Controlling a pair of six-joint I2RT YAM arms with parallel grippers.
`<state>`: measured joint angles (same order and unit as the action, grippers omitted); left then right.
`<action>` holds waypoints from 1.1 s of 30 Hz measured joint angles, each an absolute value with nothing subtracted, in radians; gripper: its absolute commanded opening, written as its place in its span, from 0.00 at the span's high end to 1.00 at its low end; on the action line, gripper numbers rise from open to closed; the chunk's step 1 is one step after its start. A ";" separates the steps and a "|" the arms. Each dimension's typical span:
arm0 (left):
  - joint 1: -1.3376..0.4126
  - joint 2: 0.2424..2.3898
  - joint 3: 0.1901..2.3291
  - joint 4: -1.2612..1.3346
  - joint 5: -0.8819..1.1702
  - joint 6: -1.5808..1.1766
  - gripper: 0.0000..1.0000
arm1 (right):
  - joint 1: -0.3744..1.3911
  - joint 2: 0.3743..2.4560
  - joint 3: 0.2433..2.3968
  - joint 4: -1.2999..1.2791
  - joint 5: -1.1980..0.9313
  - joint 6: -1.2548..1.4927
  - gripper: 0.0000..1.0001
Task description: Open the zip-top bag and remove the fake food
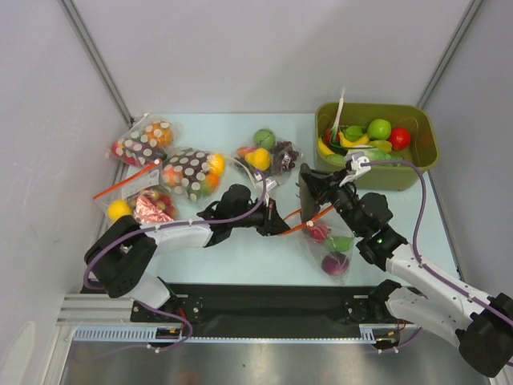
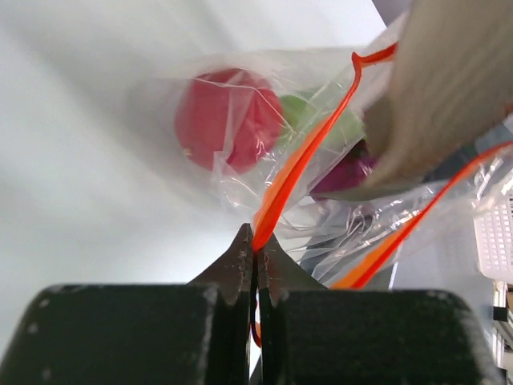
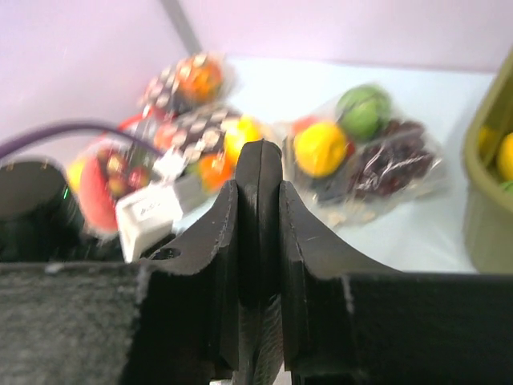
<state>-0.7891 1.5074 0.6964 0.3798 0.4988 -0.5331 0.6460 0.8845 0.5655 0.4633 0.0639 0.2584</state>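
The zip-top bag hangs between my two grippers, its red-orange zip strip parted into two lips. Inside are the fake food pieces: a red ball, a green piece and a purple piece. They also show in the top view, the red ball above the purple piece. My left gripper is shut on one lip of the strip. My right gripper has the grey fish-like piece in its jaws. The strip's far end runs in behind its finger. The grey fish-like piece is in plain view.
A green bin of toy fruit stands at the back right. Two brown dotted bags, a bag with a yellow ball and pink piece and a bag with a green ball and grapes lie to the left and back.
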 measured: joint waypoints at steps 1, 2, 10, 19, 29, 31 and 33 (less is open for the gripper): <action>-0.794 1.507 0.697 0.380 0.498 -0.534 1.00 | 0.646 0.886 0.557 0.493 0.088 0.262 1.00; -0.799 1.507 0.698 0.381 0.497 -0.535 1.00 | 0.646 0.889 0.553 0.515 0.107 0.263 1.00; -0.814 1.515 0.707 0.367 0.472 -0.552 1.00 | 0.638 0.910 0.544 0.748 0.257 0.343 1.00; -0.810 1.517 0.763 0.271 0.390 -0.538 1.00 | 0.601 0.906 0.579 0.770 0.350 0.388 1.00; -0.709 1.258 0.796 0.029 0.268 -0.448 1.00 | 0.245 1.058 0.946 0.472 0.117 0.374 1.00; -0.683 1.211 0.804 0.001 0.256 -0.430 1.00 | 0.170 1.105 0.987 0.435 0.059 0.376 1.00; -0.663 1.188 0.808 -0.019 0.252 -0.417 1.00 | 0.104 1.151 1.012 0.404 0.013 0.387 1.00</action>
<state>-0.6628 1.1881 0.8078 -0.0189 0.2523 -0.4168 0.1036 1.1507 1.0119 0.4042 0.0128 0.3874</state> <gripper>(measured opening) 0.017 0.220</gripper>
